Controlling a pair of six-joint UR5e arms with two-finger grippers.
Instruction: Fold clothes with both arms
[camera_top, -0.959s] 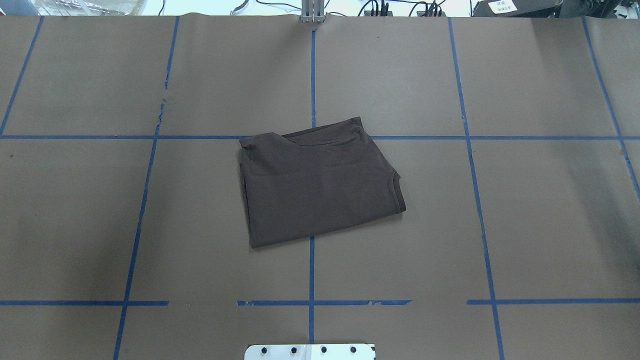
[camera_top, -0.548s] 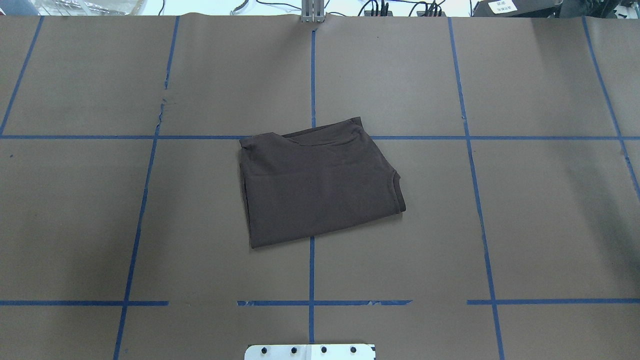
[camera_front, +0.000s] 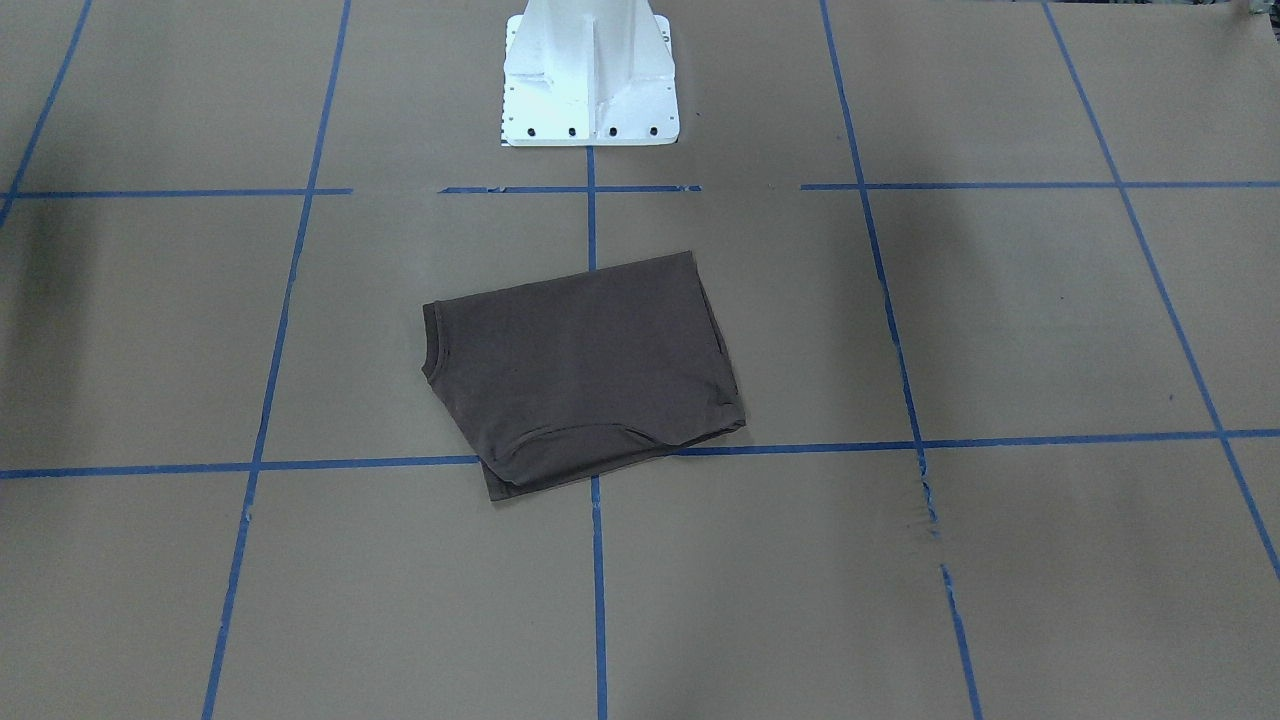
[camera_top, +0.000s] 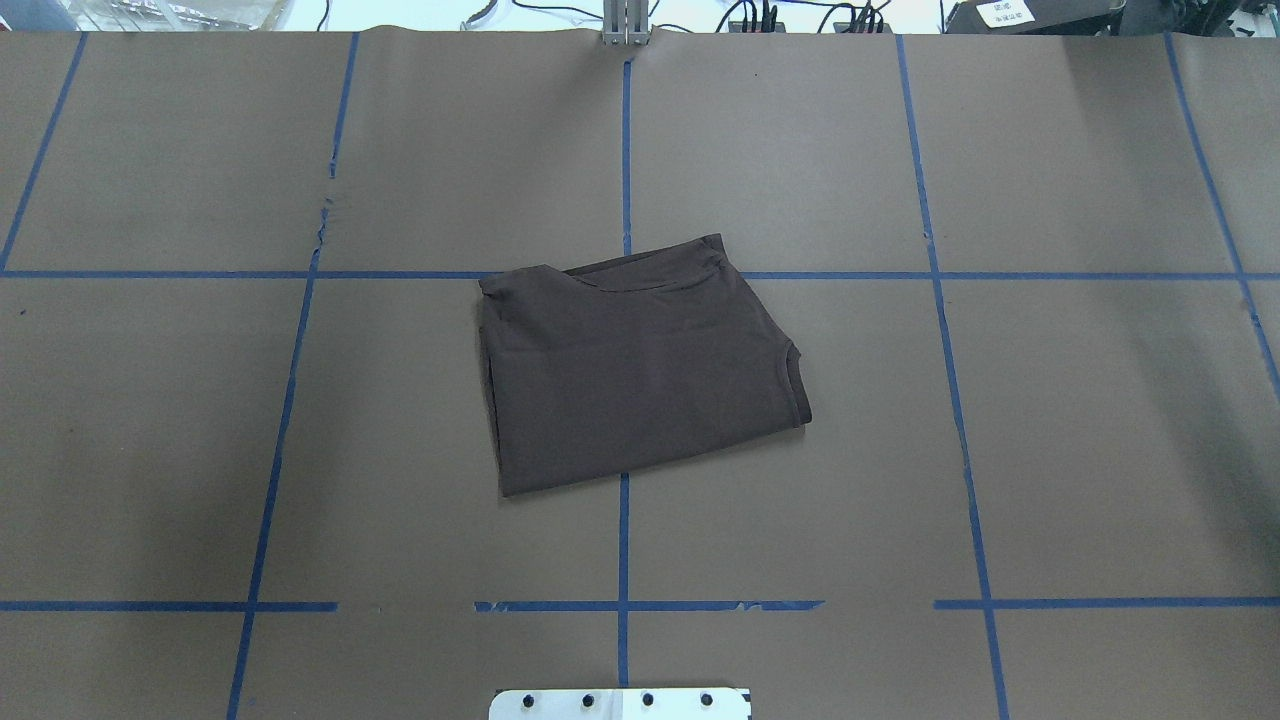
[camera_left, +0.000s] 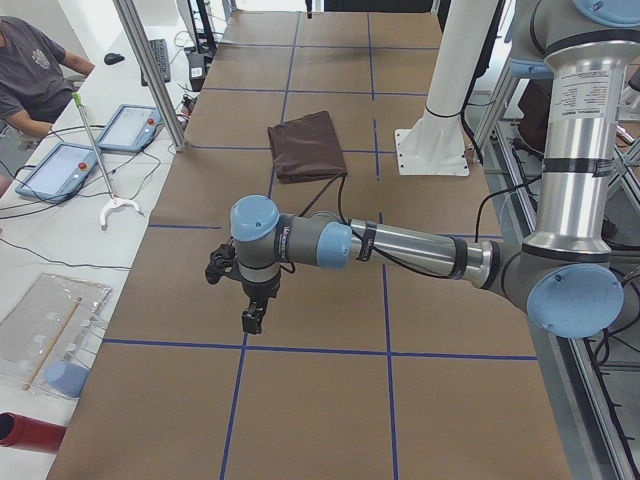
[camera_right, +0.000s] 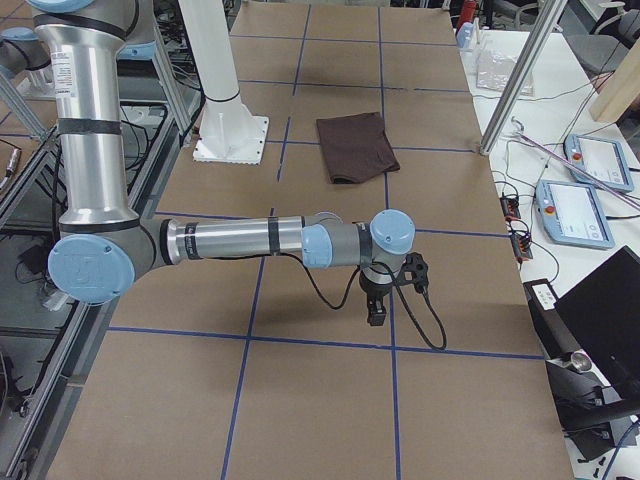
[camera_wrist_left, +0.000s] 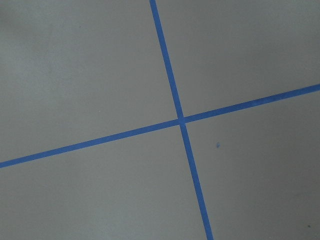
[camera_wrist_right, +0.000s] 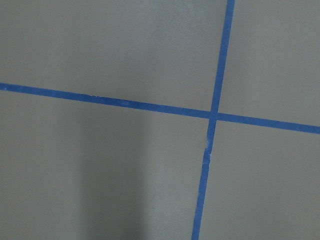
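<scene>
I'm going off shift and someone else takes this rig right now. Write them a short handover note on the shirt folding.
Left gripper: hangs over the bare brown paper-covered table toward one end, far from the shirt; open or shut cannot be told.
Right gripper: the same toward the opposite end; cannot tell.
Dark grey-brown knit T-shirt: lies folded in a compact rectangle mid-table, in front of the white metal pedestal, with nothing touching it.
Done: folding looks complete.
Left: perhaps square up the slightly skewed bundle.

My overhead camera looks forward and down; the front camera faces me; both share the shirt. Side cameras look along the table. Wrist cameras sit close above tape lines.
</scene>
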